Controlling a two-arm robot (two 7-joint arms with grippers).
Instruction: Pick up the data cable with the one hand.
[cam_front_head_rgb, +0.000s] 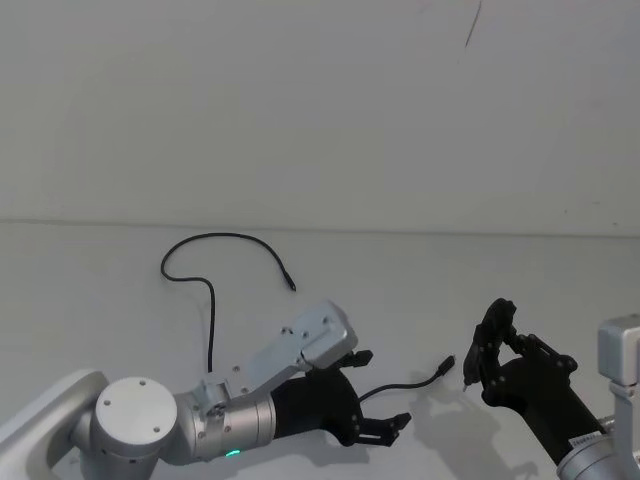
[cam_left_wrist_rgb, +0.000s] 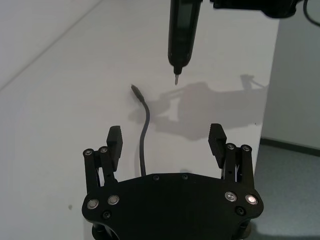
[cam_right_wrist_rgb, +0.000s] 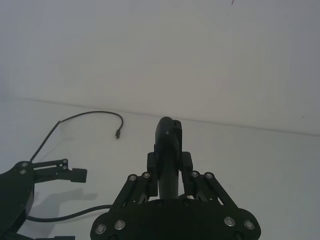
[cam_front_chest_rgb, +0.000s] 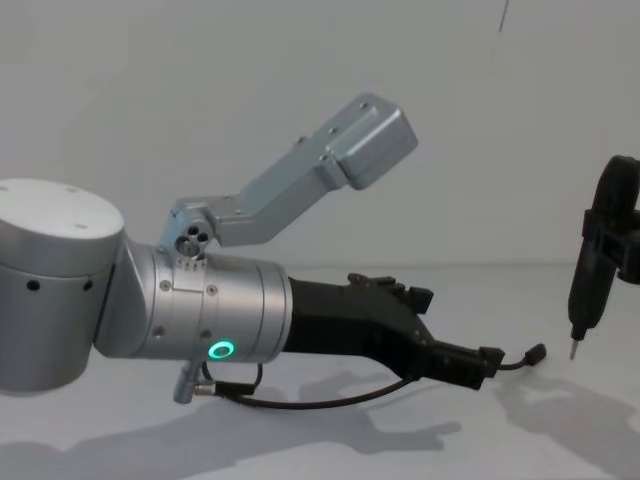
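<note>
The data cable, a long, thin black flexible cord with a small black plug at each end, loops across the left-centre of the head view on the white counter. It passes under the left arm and ends at a plug right of centre. The black angular two-jaw left end effector, on a silver wrist with a green ring, sits at lower centre, spread wide. At lower right, the right end effector grips a slim black pen-shaped tool.

In the left wrist view, the cable runs up the middle between the wide jaws, nearer the left pad, with the tool's pale tip above.

The right wrist view shows the right end effector clamped on the tool, with the cable's far end at middle left.

In the chest view, the cable lies flat below the left end effector.

It looks light, limp and thin, and likely to sag. The straight run just behind the plug looks the best place to pinch it.
</note>
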